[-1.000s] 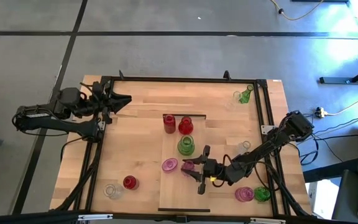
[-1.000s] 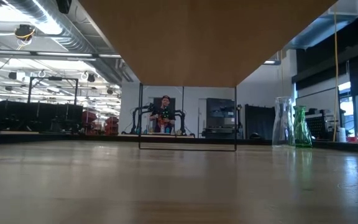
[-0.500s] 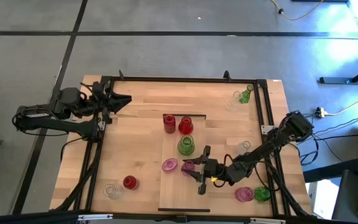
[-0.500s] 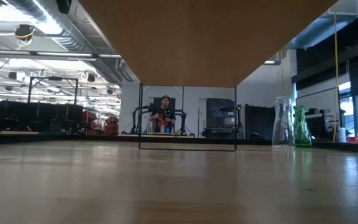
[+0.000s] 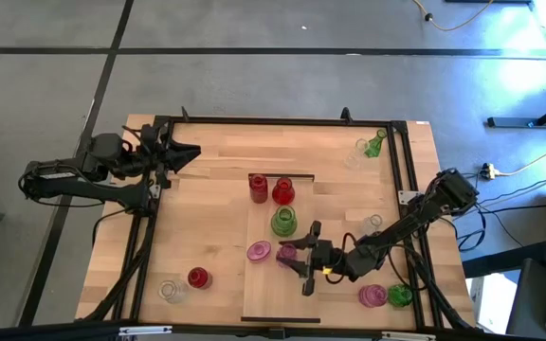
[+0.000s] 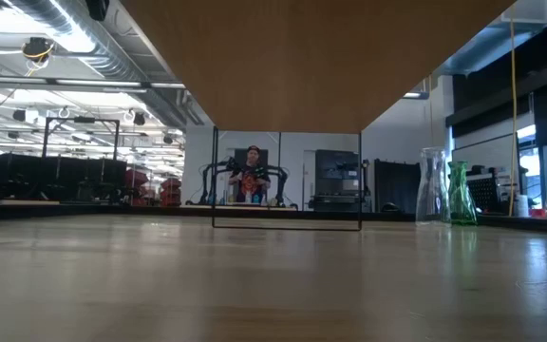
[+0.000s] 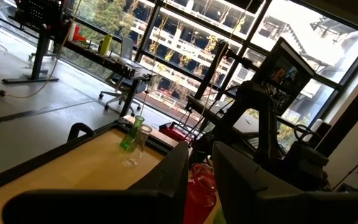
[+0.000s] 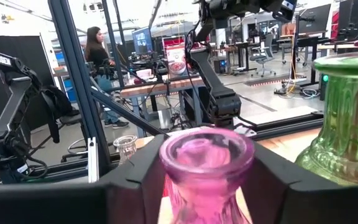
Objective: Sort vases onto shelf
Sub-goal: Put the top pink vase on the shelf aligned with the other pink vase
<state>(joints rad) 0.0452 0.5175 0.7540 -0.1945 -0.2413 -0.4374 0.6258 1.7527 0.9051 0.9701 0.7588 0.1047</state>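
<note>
The jaws of the right gripper (image 5: 297,258) stand on either side of a pink vase (image 5: 287,254), one finger on each flank of its neck as the right wrist view shows; whether they are pinching the glass or have just let go I cannot tell. The vase stands upright on the shelf (image 5: 273,303), its long axis vertical and its mouth up, so the jaws reach it level from the side and any move away has to run back along the arm, toward the table's right edge.

Room is tight around it. A green vase (image 5: 283,223) stands on the board just beside it on the far side, and a second pink vase (image 5: 259,251) sits just off the gripper's tip at the shelf's left edge. Two red vases (image 5: 271,189) stand at the shelf's far end. The near half of the board is bare, which looks like the easiest room.

The right arm is plainly the nearer one to this vase. The left gripper (image 5: 186,151) waits well apart at the table's far left corner, fingers nearly together and holding nothing.

Loose vases remain on the tabletop: a red and a clear one near the left front, a pink and a green one (image 5: 399,296) at the right front, a green one (image 5: 374,145) with a clear one by the far right corner.
</note>
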